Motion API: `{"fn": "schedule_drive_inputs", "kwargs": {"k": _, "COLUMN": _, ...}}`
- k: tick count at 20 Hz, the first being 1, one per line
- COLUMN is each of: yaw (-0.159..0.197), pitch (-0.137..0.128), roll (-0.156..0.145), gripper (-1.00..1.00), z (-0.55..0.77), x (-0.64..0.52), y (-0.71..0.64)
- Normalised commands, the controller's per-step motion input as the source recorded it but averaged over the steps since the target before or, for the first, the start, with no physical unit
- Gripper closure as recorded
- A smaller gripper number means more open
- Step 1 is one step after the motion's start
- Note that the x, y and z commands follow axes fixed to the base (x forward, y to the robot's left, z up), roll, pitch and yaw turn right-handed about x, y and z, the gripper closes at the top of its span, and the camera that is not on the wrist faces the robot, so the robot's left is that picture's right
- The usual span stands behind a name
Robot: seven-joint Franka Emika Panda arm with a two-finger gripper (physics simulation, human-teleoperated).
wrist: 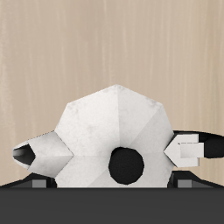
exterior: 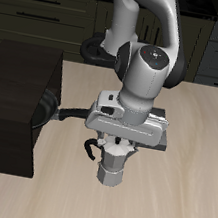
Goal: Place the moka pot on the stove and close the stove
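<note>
Exterior and wrist views of a single moment at a pale wooden table [exterior: 182,195]. The white robot arm [exterior: 146,26] reaches down over the small silver faceted metal moka pot [exterior: 112,162], which stands upright on the tabletop near the table's middle, toward its front edge. The two-finger gripper [exterior: 116,143] sits directly above the pot and hides at most its very top in the exterior view. In the wrist view the pot's faceted silver body [wrist: 114,131] fills the space between the two fingers [wrist: 185,149], with its black lid knob [wrist: 128,164] visible; the fingers lie at either flank of the pot, apparently against it, though whether they grip it firmly cannot be told. The small flat square grey stove [exterior: 159,140] lies just behind the pot and is largely covered by the arm. A black frying pan with a long handle [exterior: 64,113] rests beside a large black box [exterior: 9,109] at the table's edge.
</note>
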Motion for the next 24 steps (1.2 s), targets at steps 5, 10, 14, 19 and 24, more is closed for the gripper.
{"fn": "schedule_drive_inputs", "kwargs": {"k": 5, "yaw": -0.010, "pitch": -0.012, "roll": -0.011, "gripper": 1.00, "z": 0.07, "x": -0.04, "y": -0.12}}
{"fn": "schedule_drive_inputs", "kwargs": {"k": 10, "yaw": -0.002, "pitch": -0.026, "roll": 0.001, "gripper": 1.00, "z": 0.18, "x": -0.08, "y": -0.06}}
{"fn": "schedule_drive_inputs", "kwargs": {"k": 14, "yaw": 0.034, "pitch": -0.032, "roll": 0.015, "gripper": 1.00, "z": 0.27, "x": -0.07, "y": 0.05}}
{"fn": "schedule_drive_inputs", "kwargs": {"k": 19, "yaw": 0.023, "pitch": -0.042, "roll": 0.021, "gripper": 1.00, "z": 0.38, "x": -0.13, "y": 0.07}}
{"fn": "schedule_drive_inputs", "kwargs": {"k": 24, "yaw": 0.022, "pitch": -0.012, "roll": 0.012, "gripper": 1.00, "z": 0.29, "x": -0.13, "y": 0.04}}
